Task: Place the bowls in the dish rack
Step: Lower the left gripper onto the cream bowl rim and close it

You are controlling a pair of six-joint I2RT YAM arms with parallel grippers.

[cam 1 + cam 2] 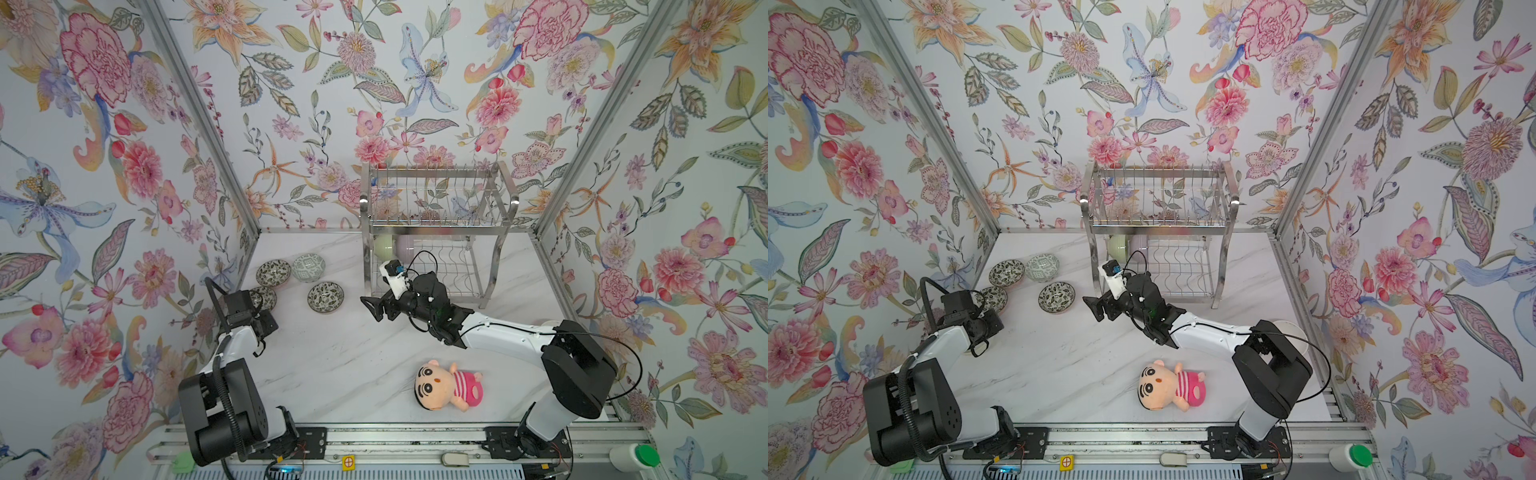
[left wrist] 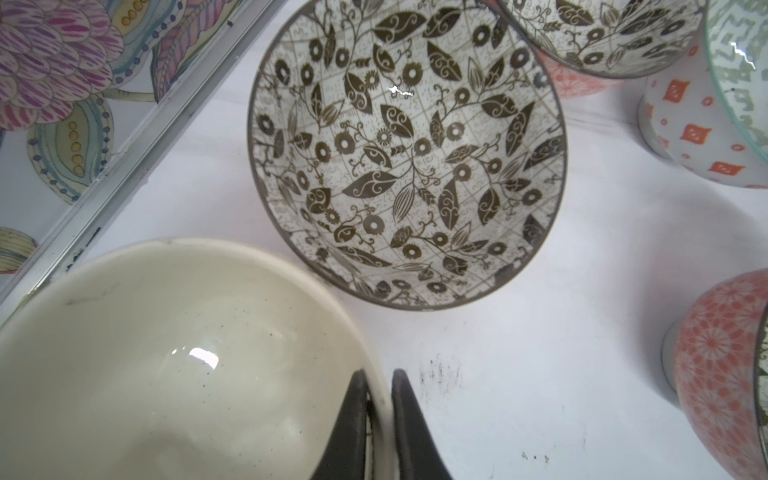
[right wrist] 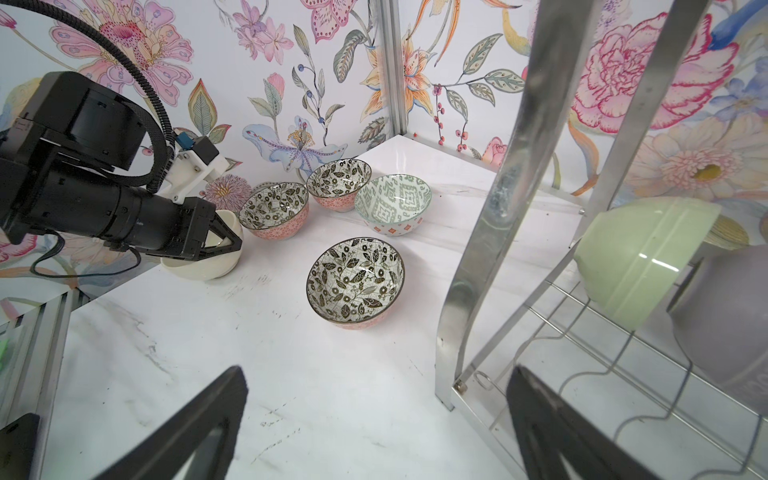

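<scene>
My left gripper is shut on the rim of the cream bowl, one finger inside and one outside; in the right wrist view the gripper holds that bowl low over the table's left side. Three leaf-patterned bowls and a green-patterned one stand upright beside it. The dish rack is at the back. On its lower tier a pale green bowl and a lavender bowl lean on edge. My right gripper is open and empty by the rack's front left leg.
A plush doll in a pink striped shirt lies near the front. Floral walls with metal posts close in the table on three sides. A pale round rim peeks out behind the right arm's elbow.
</scene>
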